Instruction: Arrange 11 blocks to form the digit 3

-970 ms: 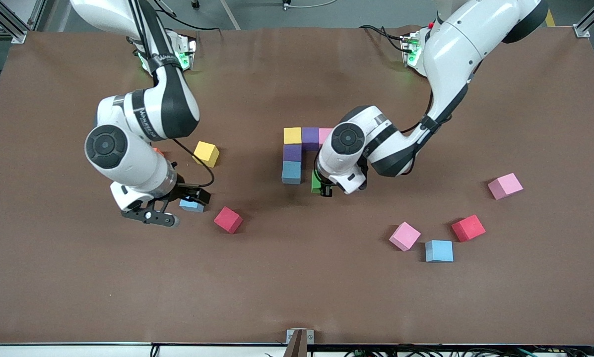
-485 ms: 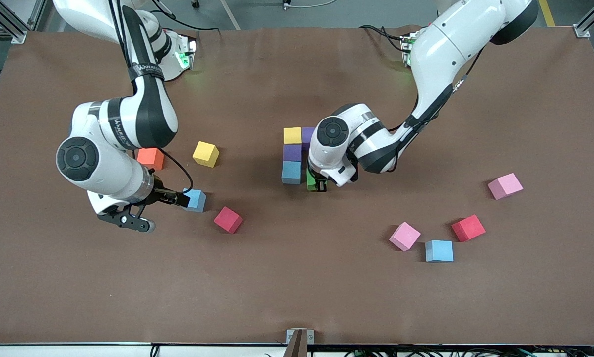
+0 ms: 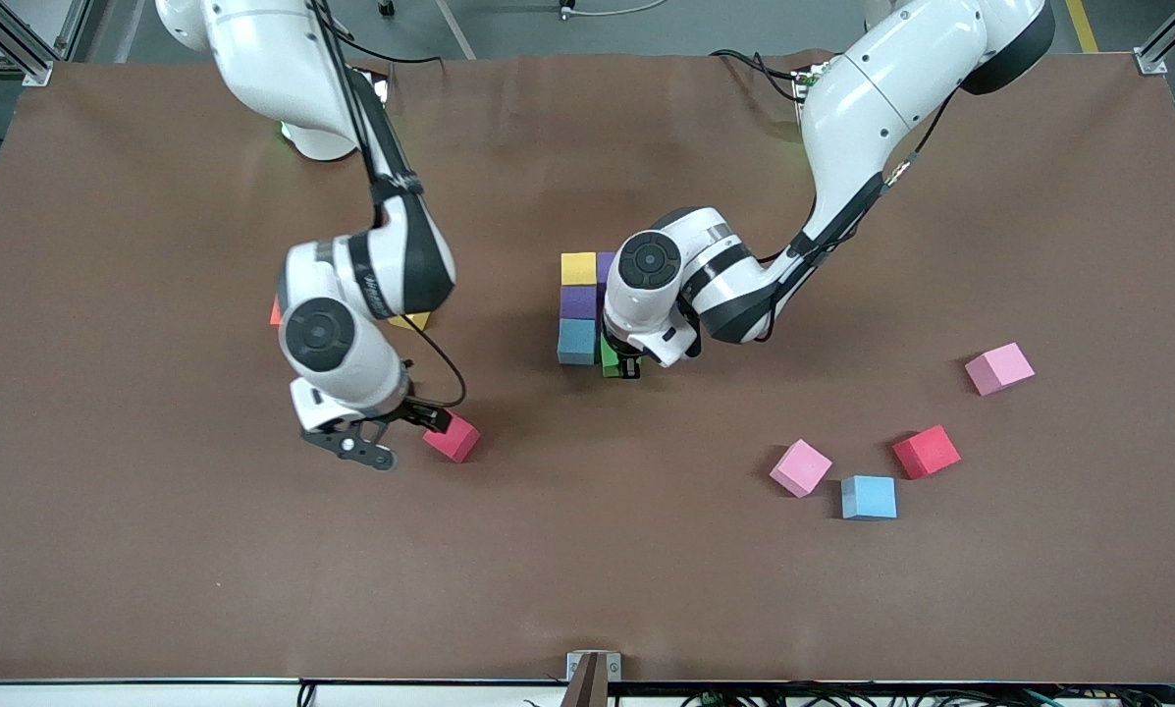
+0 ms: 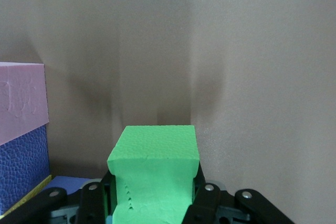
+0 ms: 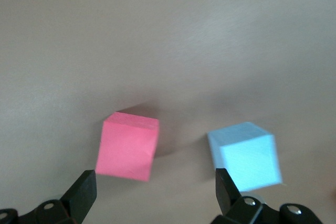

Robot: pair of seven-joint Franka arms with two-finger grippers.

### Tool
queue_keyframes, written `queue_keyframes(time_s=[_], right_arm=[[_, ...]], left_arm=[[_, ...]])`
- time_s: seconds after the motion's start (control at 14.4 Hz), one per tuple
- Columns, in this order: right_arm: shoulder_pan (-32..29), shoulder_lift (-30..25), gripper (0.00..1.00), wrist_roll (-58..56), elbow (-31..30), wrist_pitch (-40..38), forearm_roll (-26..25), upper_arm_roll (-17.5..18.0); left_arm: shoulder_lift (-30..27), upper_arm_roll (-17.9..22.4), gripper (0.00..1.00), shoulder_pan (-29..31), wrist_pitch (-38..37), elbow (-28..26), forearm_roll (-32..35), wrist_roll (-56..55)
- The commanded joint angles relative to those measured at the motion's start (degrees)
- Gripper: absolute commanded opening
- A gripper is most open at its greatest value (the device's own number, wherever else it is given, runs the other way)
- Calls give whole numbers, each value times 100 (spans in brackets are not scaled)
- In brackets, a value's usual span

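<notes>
The partial figure shows a yellow block (image 3: 578, 268), a purple block (image 3: 578, 301) and a light blue block (image 3: 577, 341) in a column, plus a second purple block (image 3: 604, 267). My left gripper (image 3: 622, 367) is shut on the green block (image 3: 608, 357) (image 4: 155, 174), right beside that light blue block. The left wrist view shows the figure's pink block (image 4: 21, 100) and a purple one (image 4: 23, 166). My right gripper (image 3: 420, 417) (image 5: 153, 190) is open and empty, well above a red block (image 3: 453, 438) (image 5: 127, 147). A light blue block (image 5: 247, 156) lies beside it.
Loose blocks lie toward the left arm's end: pink (image 3: 999, 368), red (image 3: 926, 451), pink (image 3: 800, 467), light blue (image 3: 869, 497). A yellow block (image 3: 412, 319) and the orange cube (image 3: 275, 312) peek out from under the right arm.
My right arm swung away from the light blue block toward the red block, and now covers the light blue one in the front view. My left gripper moved the green block closer to the figure's column.
</notes>
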Motion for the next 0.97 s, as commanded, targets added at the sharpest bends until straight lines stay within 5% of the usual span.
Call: queue_keyframes(time_s=[0.0,0.35,0.62,0.9], right_arm=[[-106,204,100,490,7,438,27,292],[-167,363,100,589,-63,668,27,390],[-150,477,100,589,-160,905,816,381],[-185,477,100,571,-160,914,827,381]], left_arm=[[71,49,15,-80,83,6,121,-127],[71,49,15,-159,74,-47,121,-118],[71,49,15,-194,83,-91,314,-127],[71,49,17,-194,83,-91,314,-197]])
